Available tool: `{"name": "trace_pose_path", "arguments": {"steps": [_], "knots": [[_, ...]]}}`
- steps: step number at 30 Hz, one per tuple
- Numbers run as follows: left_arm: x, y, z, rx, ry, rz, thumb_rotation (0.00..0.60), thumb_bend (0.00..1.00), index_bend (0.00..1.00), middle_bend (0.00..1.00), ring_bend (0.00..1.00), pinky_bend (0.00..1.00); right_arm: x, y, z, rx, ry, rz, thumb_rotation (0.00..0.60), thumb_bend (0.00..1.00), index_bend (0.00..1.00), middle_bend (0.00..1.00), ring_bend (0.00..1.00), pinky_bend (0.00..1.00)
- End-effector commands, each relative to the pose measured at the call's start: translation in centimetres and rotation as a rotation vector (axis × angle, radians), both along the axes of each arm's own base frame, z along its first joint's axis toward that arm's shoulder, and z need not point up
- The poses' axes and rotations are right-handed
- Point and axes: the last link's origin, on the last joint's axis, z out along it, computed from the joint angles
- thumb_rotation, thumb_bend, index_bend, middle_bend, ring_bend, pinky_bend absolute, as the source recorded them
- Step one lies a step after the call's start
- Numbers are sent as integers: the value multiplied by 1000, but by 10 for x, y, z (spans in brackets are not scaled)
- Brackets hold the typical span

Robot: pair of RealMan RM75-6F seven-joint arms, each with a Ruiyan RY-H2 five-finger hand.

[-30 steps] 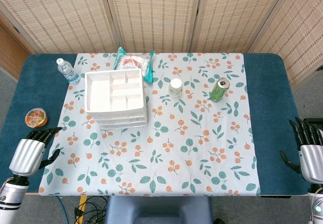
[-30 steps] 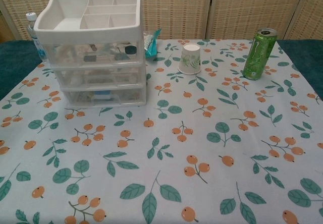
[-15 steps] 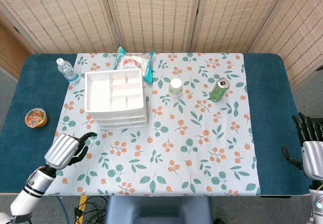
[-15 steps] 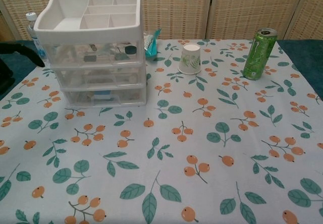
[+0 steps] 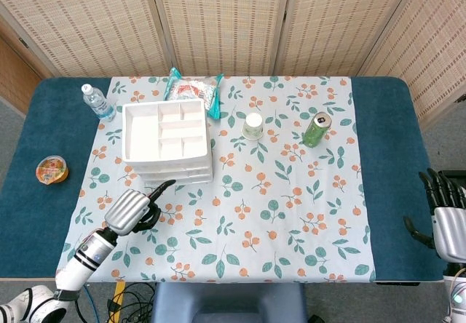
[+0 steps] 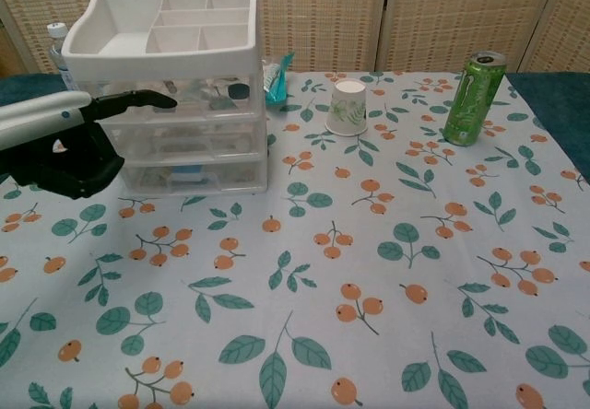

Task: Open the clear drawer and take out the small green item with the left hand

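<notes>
Left hand (image 6: 64, 151), black and silver, hovered empty, one finger extended, before the boxy clear-plastic drawer unit (image 6: 171, 105). Right hand (image 5: 445, 217) idle, fingers spread. Green can (image 6: 474, 98): lettering unreadable.

I see a white-topped clear drawer unit (image 5: 167, 142), a green can (image 5: 317, 129), and a leaf-and-orange-berry cloth (image 5: 277, 214) over teal table (image 5: 393, 156).

Head view overhead, far; chest view low, near; both share tablecloth (image 5: 291, 214).

Woven screen panels (image 5: 218, 21) are standing behind a blue table (image 5: 386, 156), which is wearing a leaf-and-berry cloth (image 5: 291, 214) under even light.
</notes>
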Motion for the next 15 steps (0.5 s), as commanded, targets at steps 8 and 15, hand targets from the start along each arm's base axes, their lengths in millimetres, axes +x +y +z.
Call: {"name": "trace_pose_path", "arguments": {"steps": [8,15], "knots": [[14,2,-34,-92,-74,46,600,626,36,905,923,1000,-2,1,2,-7,2,-3,600,334,0,0,25,55],[6,4,-55,-119,-70,104,600,626,36,905,923,1000,-4,2,2,-8,0,-8,600,334,0,0,26,55]]}}
